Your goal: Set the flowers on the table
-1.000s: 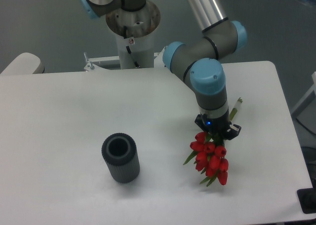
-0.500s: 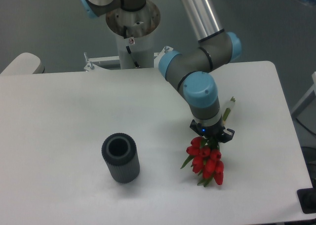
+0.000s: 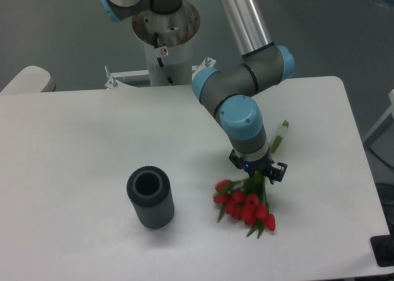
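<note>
Table point(image 3: 80, 139): large white matte top with rounded corners, filling most of the view.

Flowers point(image 3: 243, 206): one bunch of red tulip buds with green leaves, stems gathered together. The red heads fan out low over the near right part of the table, close to its surface; whether they touch it cannot be told. The stems run up and away under the gripper, and a pale stem end shows beyond the wrist, toward the far right.

Gripper point(image 3: 258, 174): black two-finger unit with a small blue light, pointing down over the bunch just above the red heads. The stems pass through it where leaves meet stems. The fingers are largely hidden by the wrist and the foliage, so it cannot be told whether they clamp the stems or stand apart.

Arm point(image 3: 246, 96): grey links with light blue joint caps, reaching from the far side and bending down to the right of centre.

Vase point(image 3: 150, 196): dark grey ribbed cylinder, upright, open mouth facing up, standing on the table to the left of the flowers and well apart from them.

Robot base point(image 3: 165, 40): white pedestal behind the far edge of the table.
</note>
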Controlling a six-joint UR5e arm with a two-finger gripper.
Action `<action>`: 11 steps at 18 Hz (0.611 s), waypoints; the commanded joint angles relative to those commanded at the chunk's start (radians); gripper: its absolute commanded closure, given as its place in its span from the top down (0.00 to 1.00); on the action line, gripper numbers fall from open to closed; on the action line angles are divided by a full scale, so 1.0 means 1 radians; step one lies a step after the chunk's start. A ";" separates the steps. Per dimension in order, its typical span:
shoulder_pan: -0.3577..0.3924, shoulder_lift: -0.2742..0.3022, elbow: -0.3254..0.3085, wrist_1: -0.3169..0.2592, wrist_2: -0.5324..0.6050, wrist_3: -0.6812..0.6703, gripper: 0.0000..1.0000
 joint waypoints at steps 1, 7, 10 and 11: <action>-0.002 0.009 0.011 -0.002 0.000 0.002 1.00; -0.008 0.040 0.132 -0.009 -0.009 -0.064 1.00; -0.009 0.045 0.170 -0.044 -0.026 -0.061 1.00; -0.008 0.045 0.195 -0.067 -0.034 -0.060 1.00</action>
